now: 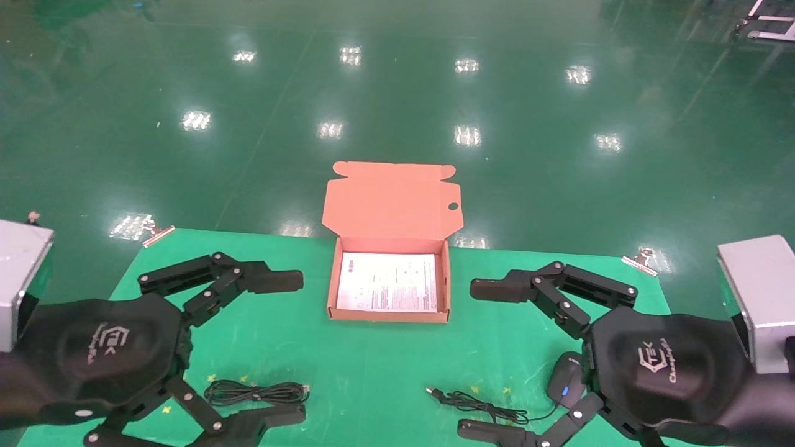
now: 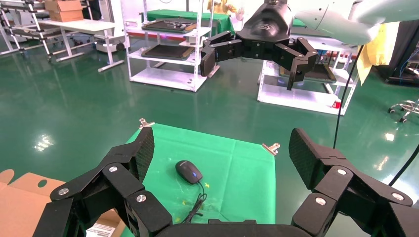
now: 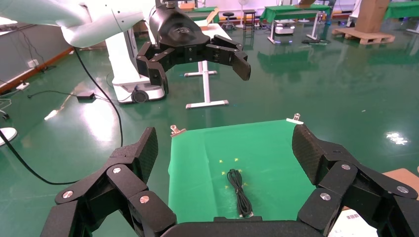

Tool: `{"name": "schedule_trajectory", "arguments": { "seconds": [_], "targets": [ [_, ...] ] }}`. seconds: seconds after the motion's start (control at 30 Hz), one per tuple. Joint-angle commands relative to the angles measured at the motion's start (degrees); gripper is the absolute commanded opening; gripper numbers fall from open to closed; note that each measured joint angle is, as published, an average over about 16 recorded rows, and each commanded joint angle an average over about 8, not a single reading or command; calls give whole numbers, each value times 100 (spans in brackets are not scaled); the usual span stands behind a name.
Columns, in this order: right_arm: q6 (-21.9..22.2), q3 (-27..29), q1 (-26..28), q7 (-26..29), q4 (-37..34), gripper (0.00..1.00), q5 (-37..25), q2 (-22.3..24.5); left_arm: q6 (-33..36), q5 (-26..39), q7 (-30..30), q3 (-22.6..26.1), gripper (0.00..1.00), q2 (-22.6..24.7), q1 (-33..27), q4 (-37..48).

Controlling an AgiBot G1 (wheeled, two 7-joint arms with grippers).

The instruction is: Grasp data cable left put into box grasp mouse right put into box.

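Observation:
The box (image 1: 388, 315) stands open at the middle of the green table, lid (image 1: 391, 202) up, a white leaflet (image 1: 388, 282) inside. The data cable (image 1: 256, 392), a bundled black cable, lies near the front left; it also shows in the right wrist view (image 3: 239, 192). The mouse (image 1: 565, 388) lies at the front right with its cord (image 1: 484, 406) trailing left; it also shows in the left wrist view (image 2: 188, 171). My left gripper (image 1: 292, 347) hovers open and empty above the cable. My right gripper (image 1: 481, 359) hovers open and empty, partly covering the mouse.
Metal clips (image 1: 156, 234) (image 1: 640, 259) hold the green cloth at the far corners. The table edge runs behind the box, with green floor beyond. Shelving racks (image 2: 168, 44) stand on the floor far off in the left wrist view.

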Motion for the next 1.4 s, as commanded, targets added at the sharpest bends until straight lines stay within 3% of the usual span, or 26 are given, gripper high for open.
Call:
{"name": "schedule_trajectory", "arguments": {
  "seconds": [0.03,0.7,0.87,1.17,1.4],
  "targets": [
    [0,0,0,0,0,100,0,0,0,0,0,0,100,0,0,0],
    [-2,2,-1,-3,0,100,-2,3,-2,6,0,0,100,-4,0,2],
    [-51,-112,138,33,86,100,-309,76,-34,169,-9,74,100,11,-28,3],
    [-393,-809,985,362,243,100,-1644,130,30,1500,-251,673,100,84,-567,-202],
    [-550,-1881,1899,464,301,100,-2721,35,283,2686,-262,1277,100,366,-1254,-301]
  ]
}}
